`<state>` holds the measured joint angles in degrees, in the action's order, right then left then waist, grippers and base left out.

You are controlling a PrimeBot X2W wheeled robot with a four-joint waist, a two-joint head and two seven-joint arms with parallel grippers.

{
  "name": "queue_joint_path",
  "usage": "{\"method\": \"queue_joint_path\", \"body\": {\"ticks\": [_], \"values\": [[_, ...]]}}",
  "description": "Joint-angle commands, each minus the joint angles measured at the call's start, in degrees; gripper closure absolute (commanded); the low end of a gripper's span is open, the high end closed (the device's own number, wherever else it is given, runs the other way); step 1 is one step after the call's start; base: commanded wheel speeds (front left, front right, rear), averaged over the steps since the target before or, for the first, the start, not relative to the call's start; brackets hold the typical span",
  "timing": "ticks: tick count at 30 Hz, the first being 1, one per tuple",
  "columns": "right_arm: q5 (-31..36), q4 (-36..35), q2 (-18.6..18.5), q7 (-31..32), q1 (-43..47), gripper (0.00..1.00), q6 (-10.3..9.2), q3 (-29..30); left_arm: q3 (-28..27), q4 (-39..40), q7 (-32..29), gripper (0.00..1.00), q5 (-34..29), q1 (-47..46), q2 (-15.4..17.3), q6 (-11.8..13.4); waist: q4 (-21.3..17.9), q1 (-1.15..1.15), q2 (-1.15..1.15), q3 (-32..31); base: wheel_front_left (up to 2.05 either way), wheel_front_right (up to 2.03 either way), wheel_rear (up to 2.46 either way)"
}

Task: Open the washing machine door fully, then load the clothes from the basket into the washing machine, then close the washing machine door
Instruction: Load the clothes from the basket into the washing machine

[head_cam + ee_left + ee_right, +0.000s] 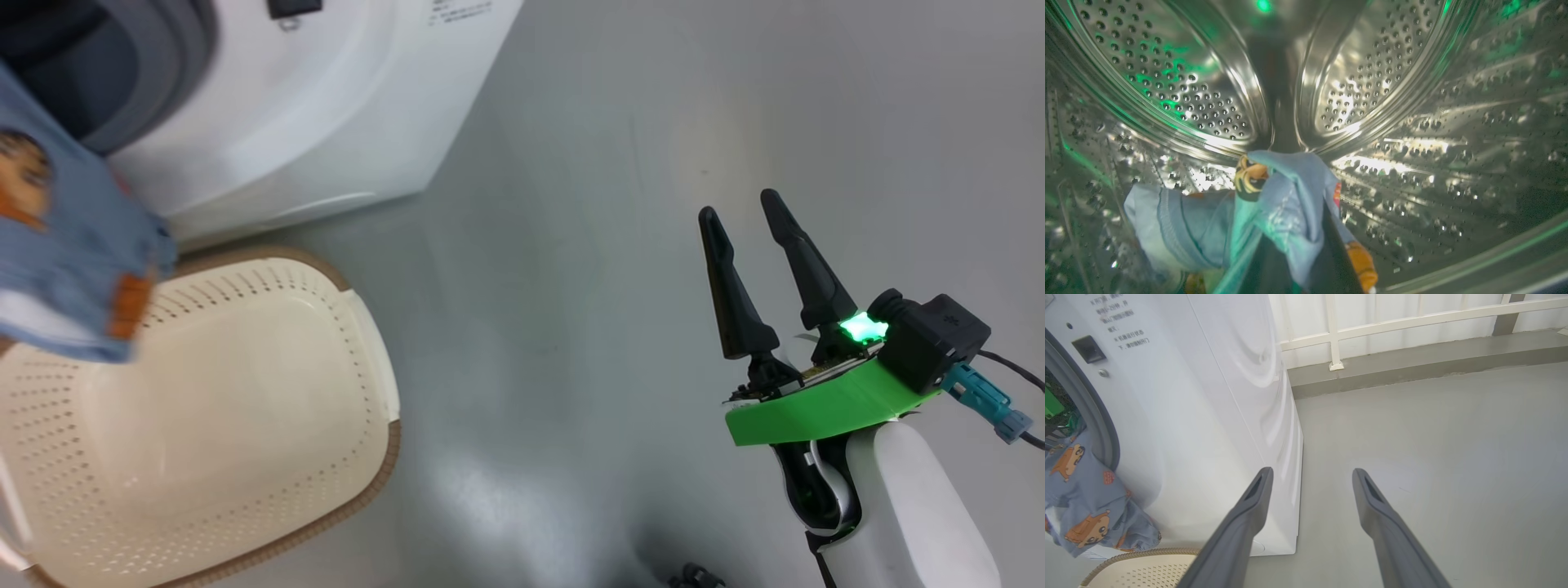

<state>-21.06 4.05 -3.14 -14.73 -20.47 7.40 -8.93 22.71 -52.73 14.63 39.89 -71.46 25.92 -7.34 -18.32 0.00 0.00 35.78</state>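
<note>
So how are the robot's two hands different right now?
The left gripper is shut on the clothes inside the washing machine; the right gripper is open and holds nothing. The left one is draped in fabric; the right one hangs bare over the floor. Both have dark fingers.

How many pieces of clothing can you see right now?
1, as far as I can tell: the blue clothing trails from inside the drum, out of the washing machine opening, and hangs above the basket edge. Bunched folds could hide another.
</note>
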Motion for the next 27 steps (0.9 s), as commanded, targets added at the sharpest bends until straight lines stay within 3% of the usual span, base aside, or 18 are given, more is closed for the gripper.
{"method": "queue_joint_path", "body": {"ticks": [1, 5, 10, 11, 12, 20, 27], "values": [[-0.1, -1.9, 0.2, -0.3, 0.1, 0.0, 0.09, -1.3, -3.7, 3.3, 0.4, 1.0, -1.8, -3.4, 3.8, 0.2, -1.8, 0.0, 0.0, 2.6, 0.0, 0.0, 0.0], [-0.9, -2.2, 0.2, -0.3, -0.6, 0.0, 0.09, -1.6, -12.3, 11.8, 0.4, 1.0, -8.1, -2.9, 3.6, 2.1, -1.9, 0.0, 0.0, 3.6, 0.0, 0.0, 0.0], [-1.2, -2.1, 0.2, -0.3, -1.0, 0.0, 0.09, -1.8, -17.7, 13.6, 0.4, 1.0, -11.9, -0.4, 1.7, 2.1, -1.8, 0.0, 0.0, 3.6, 0.0, 0.0, 0.0], [-1.2, -1.9, 0.2, -0.3, -1.0, 0.0, 0.09, -1.9, -17.9, 12.2, 0.4, 0.56, -12.4, 0.1, 1.1, 1.8, -1.6, 0.0, 0.0, 3.4, 0.0, 0.0, 0.0], [-1.2, -1.8, 0.2, -0.3, -1.0, 0.0, 0.09, -1.9, -17.7, 10.7, 0.4, 0.0, -13.1, 0.5, 0.7, 1.5, -1.5, 0.0, 0.0, 3.2, 0.0, 0.0, 0.0], [-1.1, -1.1, 0.3, -0.3, -1.3, 0.0, 0.09, -1.9, -14.9, -0.9, 0.4, 0.0, -15.0, -1.1, -1.4, 0.4, -0.2, 0.0, 0.0, 2.0, 0.0, 0.0, 0.0], [-1.1, -0.9, 0.3, -0.3, -1.0, 0.0, 0.09, -1.5, -13.7, -3.0, 0.4, 0.0, -15.1, -0.7, -2.6, 0.0, 1.1, 0.0, 0.0, 0.4, 0.0, 0.0, 0.0]]}}
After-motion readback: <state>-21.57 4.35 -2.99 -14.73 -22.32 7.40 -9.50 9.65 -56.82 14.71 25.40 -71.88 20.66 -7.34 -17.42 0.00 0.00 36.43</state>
